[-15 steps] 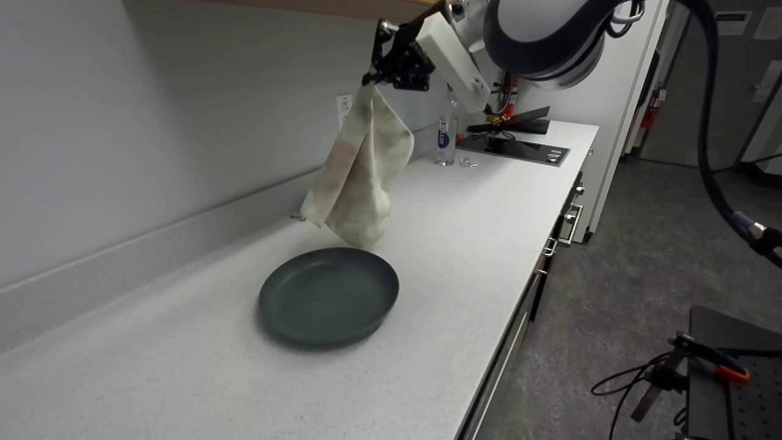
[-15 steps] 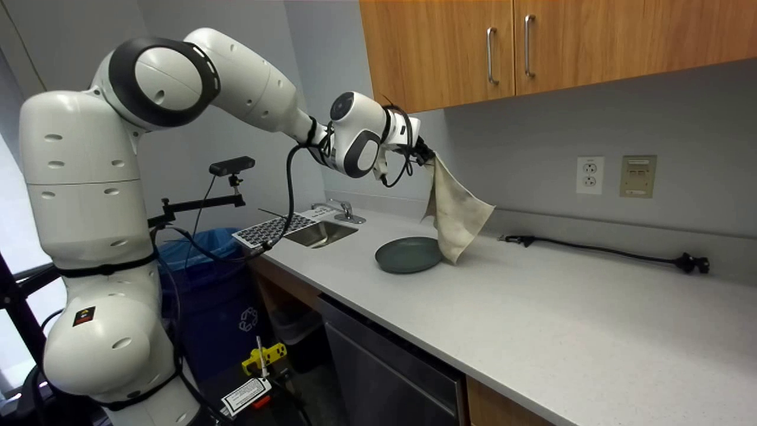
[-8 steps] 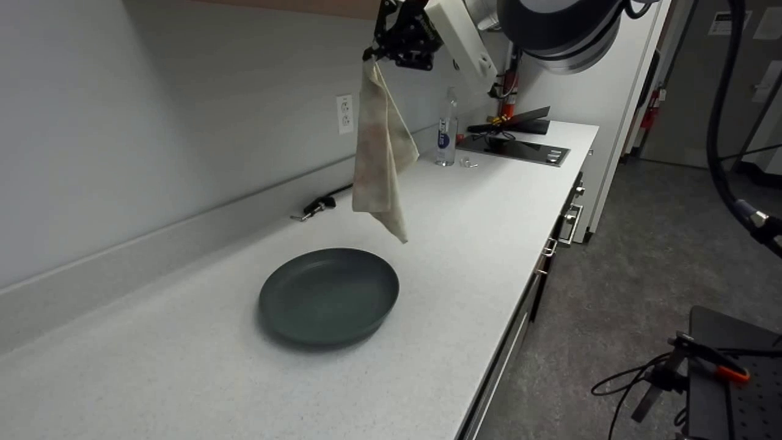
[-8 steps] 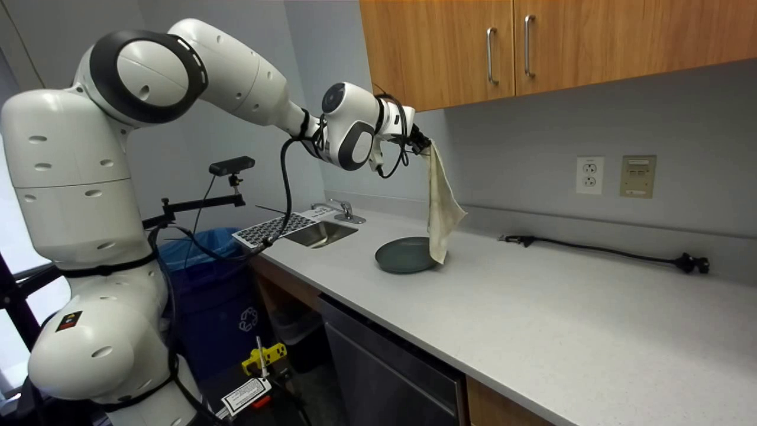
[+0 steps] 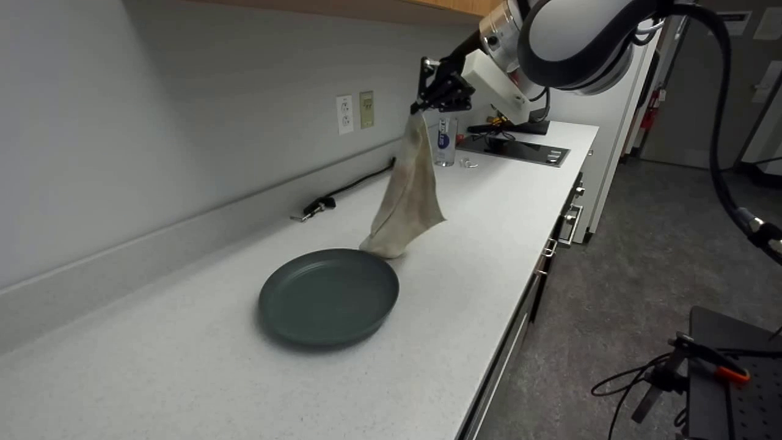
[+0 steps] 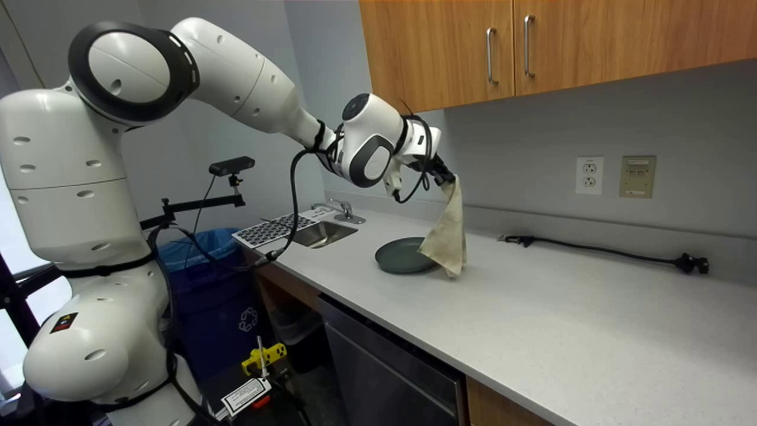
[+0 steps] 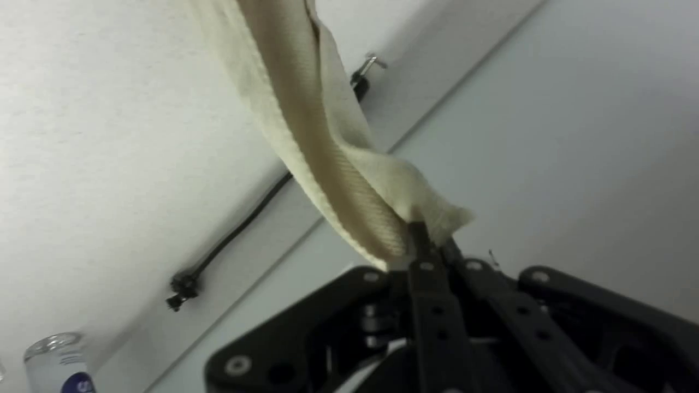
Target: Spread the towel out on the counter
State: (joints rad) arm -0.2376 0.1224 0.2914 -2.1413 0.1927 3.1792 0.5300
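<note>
The cream towel [image 5: 408, 195] hangs in loose folds from my gripper [image 5: 417, 109], pinched near one corner. In the wrist view the fingers of the gripper [image 7: 435, 238] are closed on the towel [image 7: 349, 169], and a small tip of cloth pokes out past them. Its lower end is close above the counter [image 5: 214, 373], beside the far rim of the dark green plate [image 5: 330, 296]; whether it touches cannot be told. In an exterior view the towel [image 6: 447, 236] overlaps the edge of the plate [image 6: 404, 257].
A black cable [image 6: 603, 249] lies along the backsplash. Farther down the counter stand a clear bottle [image 5: 445, 143] and a dark cooktop [image 5: 513, 150]. Wooden cabinets [image 6: 556, 47] overhang the counter, with the arm near their lower edge. A sink [image 6: 322, 234] lies beyond the plate.
The gripper rose, then came down and away from the plate, still with the towel. The towel's lower end swung out and has swung back toward the plate. The plate has not moved.
</note>
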